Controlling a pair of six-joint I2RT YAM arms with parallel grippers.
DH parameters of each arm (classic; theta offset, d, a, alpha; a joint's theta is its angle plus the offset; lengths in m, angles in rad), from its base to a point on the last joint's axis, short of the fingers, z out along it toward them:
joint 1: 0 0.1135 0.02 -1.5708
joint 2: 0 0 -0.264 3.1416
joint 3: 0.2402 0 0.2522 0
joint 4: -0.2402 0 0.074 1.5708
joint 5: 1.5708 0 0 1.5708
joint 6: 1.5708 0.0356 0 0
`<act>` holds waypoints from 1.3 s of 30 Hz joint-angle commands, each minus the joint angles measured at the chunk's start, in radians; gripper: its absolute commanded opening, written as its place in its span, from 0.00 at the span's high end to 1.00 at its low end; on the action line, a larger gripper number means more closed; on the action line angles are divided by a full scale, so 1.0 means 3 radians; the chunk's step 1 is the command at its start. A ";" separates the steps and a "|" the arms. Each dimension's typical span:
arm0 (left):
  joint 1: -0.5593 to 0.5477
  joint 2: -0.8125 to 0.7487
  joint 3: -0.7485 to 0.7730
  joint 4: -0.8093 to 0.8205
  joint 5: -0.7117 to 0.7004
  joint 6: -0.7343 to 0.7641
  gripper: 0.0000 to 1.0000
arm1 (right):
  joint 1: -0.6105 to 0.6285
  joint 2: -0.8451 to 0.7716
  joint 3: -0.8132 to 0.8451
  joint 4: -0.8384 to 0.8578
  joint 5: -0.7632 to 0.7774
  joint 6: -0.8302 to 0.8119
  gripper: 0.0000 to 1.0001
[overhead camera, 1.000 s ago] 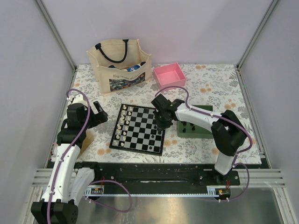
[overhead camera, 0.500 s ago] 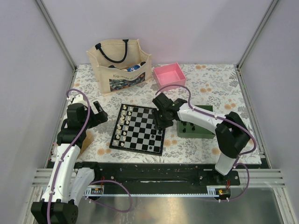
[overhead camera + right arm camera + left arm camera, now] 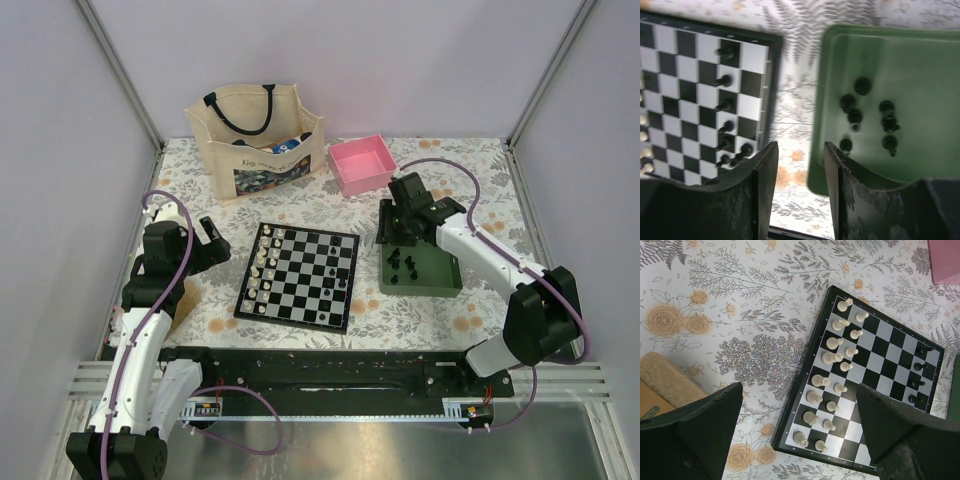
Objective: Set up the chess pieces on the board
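The chessboard [image 3: 298, 277] lies mid-table, with cream-white chessmen along its left side and several black chess pieces [image 3: 338, 275] along its right side. Several more black pieces [image 3: 400, 262] stand in the green tray [image 3: 440, 278] to the right of the board. My right gripper [image 3: 392, 232] hovers over the tray's left edge, open and empty. In the right wrist view [image 3: 799, 170] the tray's pieces [image 3: 855, 117] lie ahead on the right and the board's black pieces [image 3: 725, 106] on the left. My left gripper [image 3: 215, 243] is open and empty, left of the board [image 3: 875, 365].
A cream tote bag [image 3: 255, 135] and a pink box [image 3: 362, 162] stand at the back. The flowered tablecloth lies between board and tray. A tan block [image 3: 665, 382] lies under my left gripper's left finger. Metal frame posts rise at the table's corners.
My right gripper has moved from over the board's right side rightward and back to the green tray's left edge. The left arm has not moved.
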 commanded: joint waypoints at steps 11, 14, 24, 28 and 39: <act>-0.0012 0.0031 0.0028 0.0115 -0.0044 -0.0014 0.01 | -0.0363 0.0309 -0.0276 -0.0085 0.0050 -0.0165 0.51; -0.0007 0.0036 0.0028 0.0115 -0.0044 -0.0014 0.01 | -0.0358 0.0411 -0.0241 -0.0105 0.0075 -0.0206 0.51; -0.0007 0.0041 0.0028 0.0115 -0.0054 -0.0014 0.01 | -0.0379 0.0632 -0.0164 -0.0105 0.0132 -0.0349 0.56; -0.0007 0.0051 0.0033 0.0115 -0.0044 -0.0014 0.01 | -0.0389 0.0693 -0.0133 -0.0095 0.0162 -0.0400 0.58; -0.0007 0.0041 0.0028 0.0115 -0.0054 -0.0014 0.01 | -0.0384 0.0754 -0.0072 -0.0054 0.0096 -0.0467 0.61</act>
